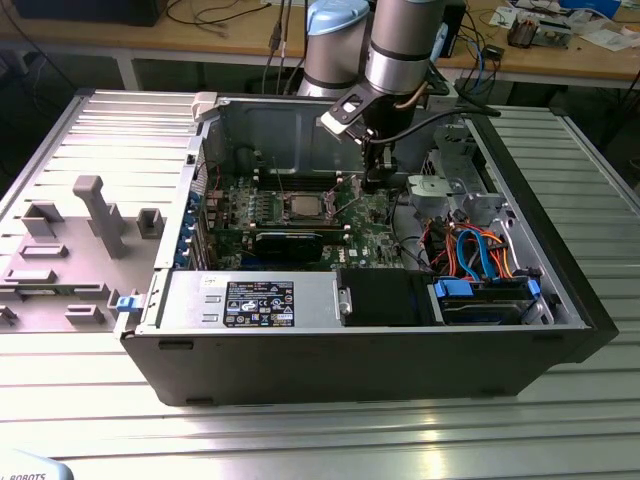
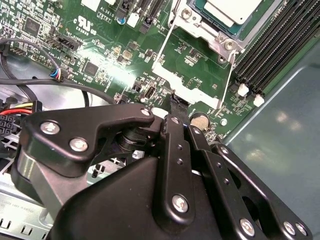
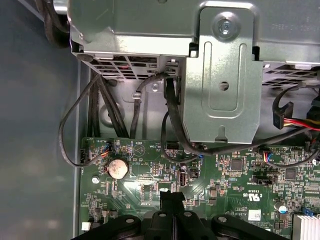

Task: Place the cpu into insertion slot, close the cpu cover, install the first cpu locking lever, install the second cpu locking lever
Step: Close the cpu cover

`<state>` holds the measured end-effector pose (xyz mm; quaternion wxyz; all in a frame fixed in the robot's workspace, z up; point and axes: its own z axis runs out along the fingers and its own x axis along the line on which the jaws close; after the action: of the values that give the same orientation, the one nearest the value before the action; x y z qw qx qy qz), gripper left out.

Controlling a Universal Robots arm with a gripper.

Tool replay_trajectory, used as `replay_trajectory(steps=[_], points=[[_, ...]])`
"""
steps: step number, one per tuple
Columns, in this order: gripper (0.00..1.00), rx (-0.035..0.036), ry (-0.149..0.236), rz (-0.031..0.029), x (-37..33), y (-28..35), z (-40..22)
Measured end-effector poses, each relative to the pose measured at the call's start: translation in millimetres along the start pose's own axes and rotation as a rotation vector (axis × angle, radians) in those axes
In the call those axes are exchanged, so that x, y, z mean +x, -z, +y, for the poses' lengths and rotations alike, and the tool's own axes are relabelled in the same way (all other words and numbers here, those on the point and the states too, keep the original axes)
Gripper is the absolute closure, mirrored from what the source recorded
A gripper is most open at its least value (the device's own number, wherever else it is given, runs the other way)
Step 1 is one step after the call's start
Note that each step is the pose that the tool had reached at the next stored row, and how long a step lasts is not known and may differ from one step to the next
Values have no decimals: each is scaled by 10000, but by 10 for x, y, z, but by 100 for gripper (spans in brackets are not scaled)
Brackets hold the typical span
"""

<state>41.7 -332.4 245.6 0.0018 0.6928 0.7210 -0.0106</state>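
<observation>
The cpu (image 1: pixel 304 207) lies flat in the insertion slot (image 1: pixel 283 212) in the middle of the green board, inside the open computer case. In the second wrist view the cpu (image 2: pixel 235 11) has the silvery socket frame (image 2: pixel 200 27) lying around it. Two thin metal sides of the open cpu cover run from the socket toward my gripper. My gripper (image 1: pixel 376 183) hangs over the board on the exterior view's right of the socket, a short way from it. Its black fingers (image 3: pixel 167 201) are pressed together with nothing between them, above bare board near a coin battery (image 3: pixel 118 168).
A grey metal drive bracket (image 3: pixel 220 75) and black cables (image 3: pixel 170 115) sit just beyond the gripper. Long black memory slots (image 2: pixel 280 45) flank the socket. A black card (image 1: pixel 290 243), the power supply (image 1: pixel 250 300) and blue and orange cables (image 1: pixel 480 250) fill the case front. A grey fixture (image 1: pixel 95 215) stands outside.
</observation>
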Motion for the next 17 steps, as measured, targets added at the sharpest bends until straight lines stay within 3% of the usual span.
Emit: replay_trajectory(steps=[17], points=[[89,0,0,0,2,-3,-53]])
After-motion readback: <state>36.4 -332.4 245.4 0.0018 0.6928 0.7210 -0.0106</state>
